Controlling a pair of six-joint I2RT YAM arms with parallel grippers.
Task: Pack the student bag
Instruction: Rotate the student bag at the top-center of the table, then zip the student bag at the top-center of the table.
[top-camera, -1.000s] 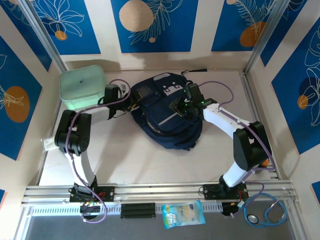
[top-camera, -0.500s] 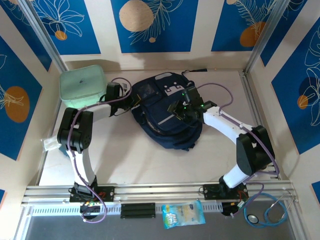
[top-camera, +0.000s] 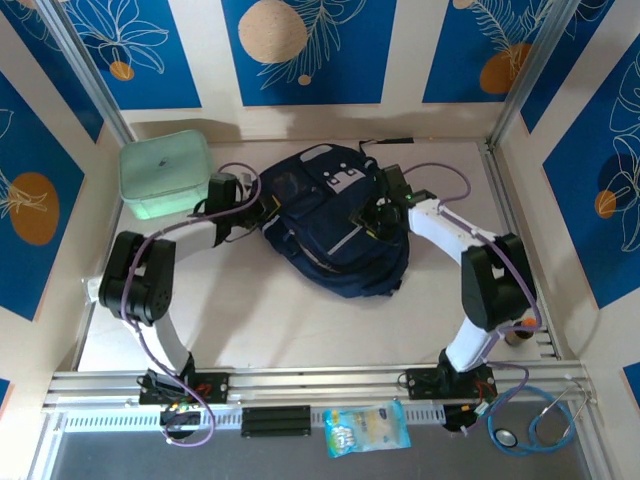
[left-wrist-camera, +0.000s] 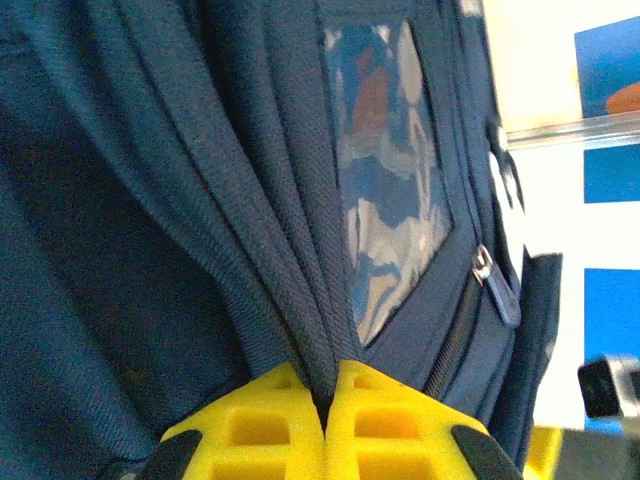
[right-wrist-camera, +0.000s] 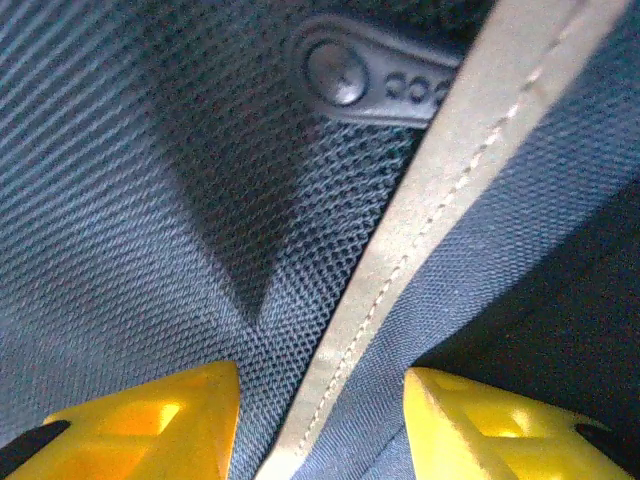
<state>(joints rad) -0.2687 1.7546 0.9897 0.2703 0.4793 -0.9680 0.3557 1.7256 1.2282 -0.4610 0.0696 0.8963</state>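
Note:
The student bag (top-camera: 330, 235), dark navy with white patches, lies in the middle of the table. My left gripper (top-camera: 262, 212) is at its left edge. In the left wrist view the left gripper (left-wrist-camera: 328, 368) is shut on a ridge of the student bag's (left-wrist-camera: 150, 200) navy fabric, beside a clear window pocket (left-wrist-camera: 385, 180) and a zipper pull (left-wrist-camera: 497, 285). My right gripper (top-camera: 368, 218) rests on the bag's right side. In the right wrist view the right gripper (right-wrist-camera: 318, 372) is half closed, with bunched mesh and the pale stripe (right-wrist-camera: 430, 220) lying between its yellow fingers.
A mint green lidded box (top-camera: 165, 172) stands at the back left, close to the left arm. A snack packet (top-camera: 366, 428) and a stethoscope (top-camera: 540, 425) lie by the front rail. Side walls close in the table on the left and right.
The left gripper has closed on the bag's left edge. The right gripper has moved down a little toward the bag, and the bag has shifted and spread slightly to the right.

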